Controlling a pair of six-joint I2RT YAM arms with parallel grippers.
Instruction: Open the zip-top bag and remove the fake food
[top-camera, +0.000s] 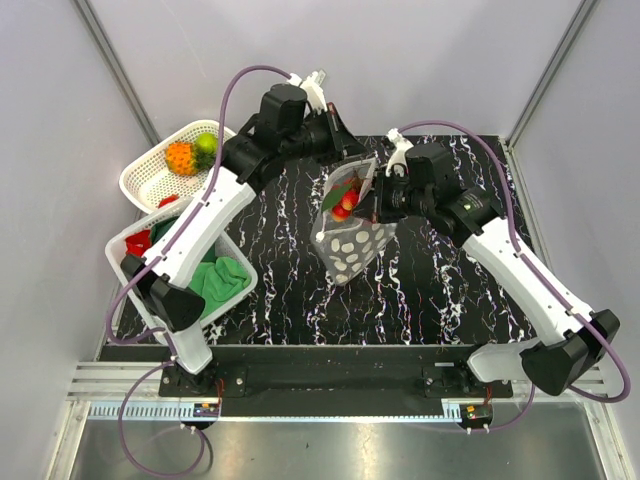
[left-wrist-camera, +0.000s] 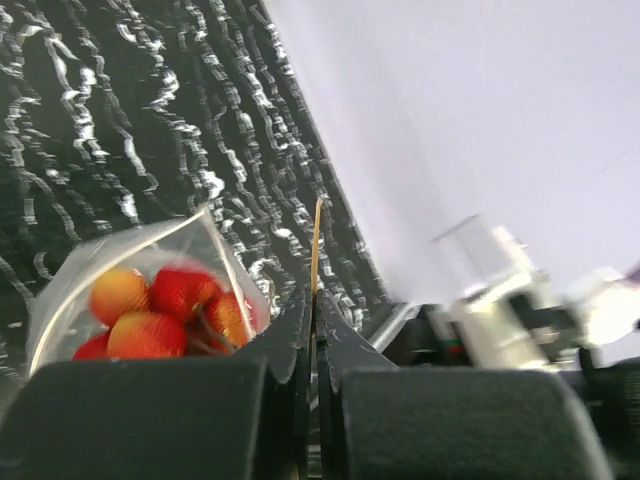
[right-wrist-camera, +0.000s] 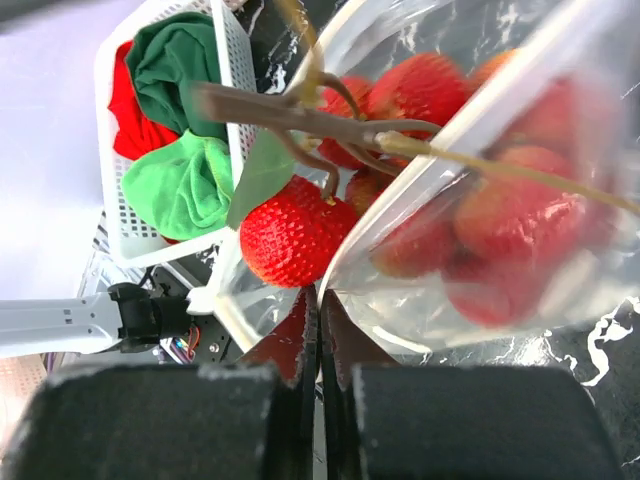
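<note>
The zip-top bag (top-camera: 350, 240), clear with white polka dots, hangs above the black marbled table, held by my right gripper. Its mouth is pulled apart at the top. The fake food (top-camera: 346, 200), a cluster of red bumpy fruits on a brown stem with a green leaf, sits inside near the mouth. My left gripper (top-camera: 350, 152) is shut on the cluster's thin stem; the fruits (left-wrist-camera: 150, 310) show through the plastic. My right gripper (top-camera: 376, 205) is shut on the near rim (right-wrist-camera: 400, 200), and a red fruit (right-wrist-camera: 295, 235) lies just above its fingertips.
A white perforated basket (top-camera: 140, 185) at the back left holds an orange bumpy piece (top-camera: 181, 157) and a green fruit (top-camera: 206, 143). A second white basket (top-camera: 240, 292) beside it holds green and red cloths (top-camera: 220, 275). Grey walls enclose the table.
</note>
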